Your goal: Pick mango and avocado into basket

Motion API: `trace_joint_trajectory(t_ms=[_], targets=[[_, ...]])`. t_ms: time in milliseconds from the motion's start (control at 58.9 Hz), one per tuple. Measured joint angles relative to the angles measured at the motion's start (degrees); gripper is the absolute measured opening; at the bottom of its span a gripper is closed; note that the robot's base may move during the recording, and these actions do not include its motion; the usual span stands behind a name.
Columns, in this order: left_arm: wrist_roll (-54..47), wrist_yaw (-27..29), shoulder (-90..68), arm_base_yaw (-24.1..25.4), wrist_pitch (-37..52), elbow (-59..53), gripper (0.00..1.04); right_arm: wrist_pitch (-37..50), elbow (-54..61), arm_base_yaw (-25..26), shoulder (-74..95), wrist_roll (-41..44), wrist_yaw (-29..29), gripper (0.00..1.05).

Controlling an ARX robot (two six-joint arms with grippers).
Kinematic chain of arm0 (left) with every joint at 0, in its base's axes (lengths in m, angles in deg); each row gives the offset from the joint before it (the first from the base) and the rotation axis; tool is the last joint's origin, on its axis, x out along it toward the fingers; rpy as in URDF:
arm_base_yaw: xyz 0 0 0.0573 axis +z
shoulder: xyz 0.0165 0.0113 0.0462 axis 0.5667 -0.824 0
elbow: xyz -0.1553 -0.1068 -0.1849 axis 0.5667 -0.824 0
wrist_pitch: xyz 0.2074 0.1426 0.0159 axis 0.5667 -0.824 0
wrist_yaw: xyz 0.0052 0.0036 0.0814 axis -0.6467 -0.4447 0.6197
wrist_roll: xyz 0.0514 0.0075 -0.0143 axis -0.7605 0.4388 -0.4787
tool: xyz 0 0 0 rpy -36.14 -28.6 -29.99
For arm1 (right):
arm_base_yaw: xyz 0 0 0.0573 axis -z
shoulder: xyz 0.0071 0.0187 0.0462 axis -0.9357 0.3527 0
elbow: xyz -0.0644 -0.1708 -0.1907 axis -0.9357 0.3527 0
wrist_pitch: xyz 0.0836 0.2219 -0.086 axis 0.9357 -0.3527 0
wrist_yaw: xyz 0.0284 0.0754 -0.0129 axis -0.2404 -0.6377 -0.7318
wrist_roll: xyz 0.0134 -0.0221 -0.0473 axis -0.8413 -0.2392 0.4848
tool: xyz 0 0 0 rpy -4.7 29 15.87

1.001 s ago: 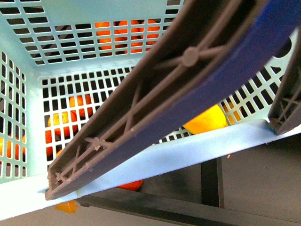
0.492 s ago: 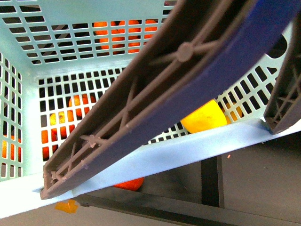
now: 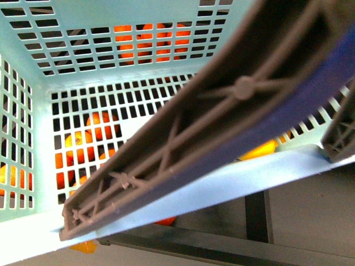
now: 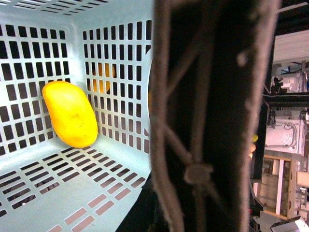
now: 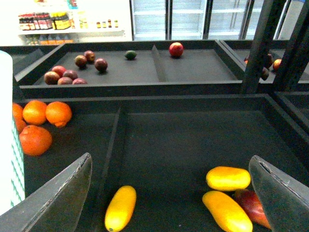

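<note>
The light turquoise basket fills the front view, its brown-grey ribbed handle crossing it diagonally. My left gripper is shut on that handle; its fingers are hidden behind it. One yellow-orange mango lies inside against a slotted wall, and only a sliver of this mango shows from the front. My right gripper hangs open and empty over a dark bin holding three more mangoes. The dark green avocado sits alone on the far tray.
Oranges lie in the bin beside the basket edge. A red fruit touches the mangoes. Dark red fruits and a red apple sit on the far tray. A black post rises nearby.
In the front view the basket handle has swung right and closer, and it covers most of the mango inside. The basket has shifted slightly.
</note>
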Motion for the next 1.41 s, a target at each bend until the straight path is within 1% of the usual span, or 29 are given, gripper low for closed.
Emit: trace_joint_trajectory(t_ms=[170,628,950,1408], targets=[[0.2,-0.7,-0.1,0.0,0.0,0.0,0.04,0.0,0.0,0.1,-0.1,0.0,0.0,0.96],[0.0,0.4,-0.1,0.2,0.0,0.0,0.04,0.0,0.2,0.1,-0.1,0.0,-0.3,0.96],[0.0,-0.3,-0.1,0.3,0.0,0.0,0.04,0.0,0.2,0.1,-0.1,0.0,-0.3,0.96],[0.0,0.2,-0.1,0.3,0.0,0.0,0.04,0.0,0.3,0.1,0.0,0.0,-0.4,0.96]])
